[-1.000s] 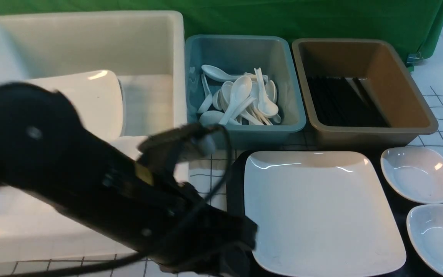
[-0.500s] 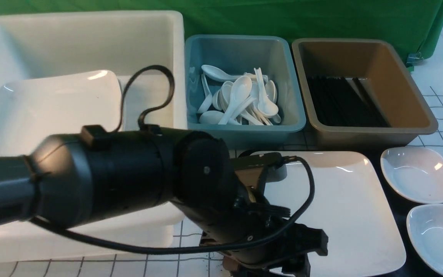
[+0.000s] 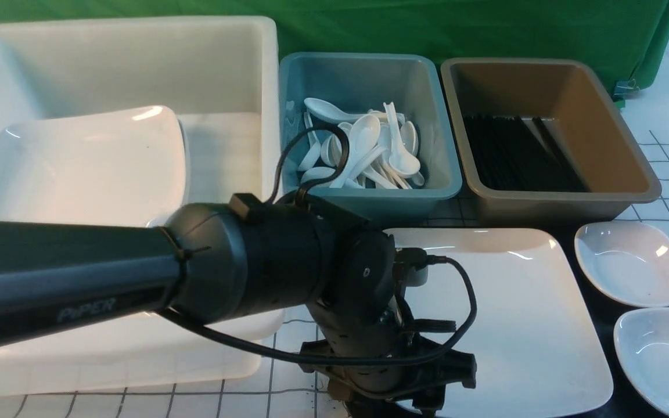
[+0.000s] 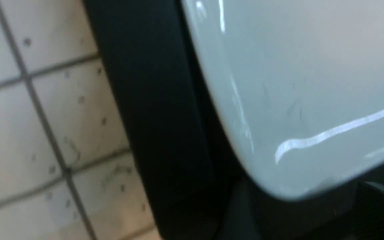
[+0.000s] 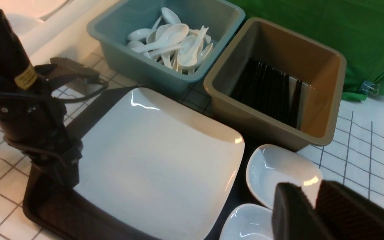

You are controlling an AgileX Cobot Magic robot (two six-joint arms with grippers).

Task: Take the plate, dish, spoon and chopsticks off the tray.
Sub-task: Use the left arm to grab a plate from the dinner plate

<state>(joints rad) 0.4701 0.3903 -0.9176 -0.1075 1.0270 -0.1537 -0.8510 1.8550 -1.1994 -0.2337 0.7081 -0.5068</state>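
The large white plate [image 3: 514, 325] lies on the black tray [image 3: 604, 313], with two small white dishes [image 3: 633, 264] [image 3: 662, 354] beside it on the right. My left gripper [image 3: 410, 400] is down at the plate's near left corner. In the left wrist view that corner [image 4: 295, 83] sits between its open fingers, over the tray's rim [image 4: 152, 100]. My right gripper [image 5: 313, 191] hovers above the dishes [image 5: 278, 170], slightly open and empty. No spoon or chopsticks show on the tray.
Behind the tray stand a blue tub [image 3: 369, 75] holding several white spoons and a brown tub [image 3: 543, 87] holding black chopsticks. A big white tub [image 3: 137, 58] on the left holds another white plate [image 3: 85, 168]. My left arm crosses in front of it.
My left arm has swung from in front of the white tub to the right and down to the plate's near left corner. The plate and dishes have not moved.
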